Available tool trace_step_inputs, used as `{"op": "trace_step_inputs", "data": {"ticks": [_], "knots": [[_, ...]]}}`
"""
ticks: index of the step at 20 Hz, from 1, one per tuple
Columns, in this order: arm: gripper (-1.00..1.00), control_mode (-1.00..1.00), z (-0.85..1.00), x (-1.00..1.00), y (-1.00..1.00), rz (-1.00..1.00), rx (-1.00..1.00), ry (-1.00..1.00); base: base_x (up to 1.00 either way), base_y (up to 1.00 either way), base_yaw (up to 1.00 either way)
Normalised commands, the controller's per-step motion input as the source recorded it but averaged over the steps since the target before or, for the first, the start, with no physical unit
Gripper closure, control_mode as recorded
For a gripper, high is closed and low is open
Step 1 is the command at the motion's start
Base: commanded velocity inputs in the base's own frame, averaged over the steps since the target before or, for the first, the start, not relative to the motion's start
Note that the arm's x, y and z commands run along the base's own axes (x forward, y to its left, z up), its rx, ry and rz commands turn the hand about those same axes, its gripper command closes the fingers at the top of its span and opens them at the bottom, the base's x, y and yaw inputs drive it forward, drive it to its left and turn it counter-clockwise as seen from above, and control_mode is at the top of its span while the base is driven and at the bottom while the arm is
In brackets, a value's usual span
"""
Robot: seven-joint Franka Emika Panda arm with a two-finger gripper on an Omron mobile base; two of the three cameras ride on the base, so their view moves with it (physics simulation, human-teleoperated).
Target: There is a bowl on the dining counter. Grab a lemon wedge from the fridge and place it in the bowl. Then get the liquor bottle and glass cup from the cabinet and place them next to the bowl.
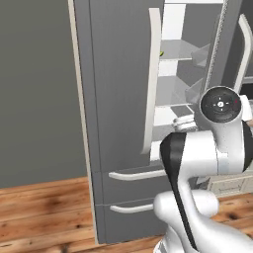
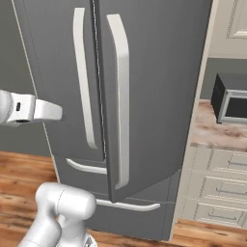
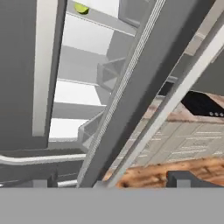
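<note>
Wooden flooring (image 1: 39, 207) underlies the upright fridge (image 1: 118, 99), right door ajar.

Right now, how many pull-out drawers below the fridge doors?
2. Upper drawer, directly under the fridge doors, and lower drawer, beneath it near the floor. Each has a white curved handle. The arm hides their right ends in the left base view.

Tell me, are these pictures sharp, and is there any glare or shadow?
Left base view: soft and pixelated, no glare on the tall dark-grey fridge, its white interior evenly bright. Right base view: flat light, faint shading beside the long curved white handle. Hand view: steeply tilted, the tiny yellow lemon wedge blurry.
</note>
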Motion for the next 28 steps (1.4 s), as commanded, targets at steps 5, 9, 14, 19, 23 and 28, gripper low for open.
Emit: {"op": "trace_step_inputs", "data": {"ticks": [5,9,14,19,23,28], "knots": [[-1.0,-1.0,0.17,0.38,0.54,0.13,-0.14,0.03,0.0,0.0,0.0],[-1.0,-1.0,0.05,0.67,0.05,0.06,-0.09,0.0,0.0,0.0,0.0],[-1.0,-1.0,-0.02,0.92,-0.04,0.05,-0.02,0.07,0.0,0.0,0.0],[-1.0,-1.0,-0.13,1.0,-0.1,0.14,0.0,0.18,0.0,0.0,0.0],[-1.0,-1.0,-0.16,0.99,-0.24,0.14,0.0,0.23,0.0,0.0,0.0],[-1.0,-1.0,-0.2,0.85,-0.31,0.1,0.0,0.2,0.0,0.0,0.0]]}}
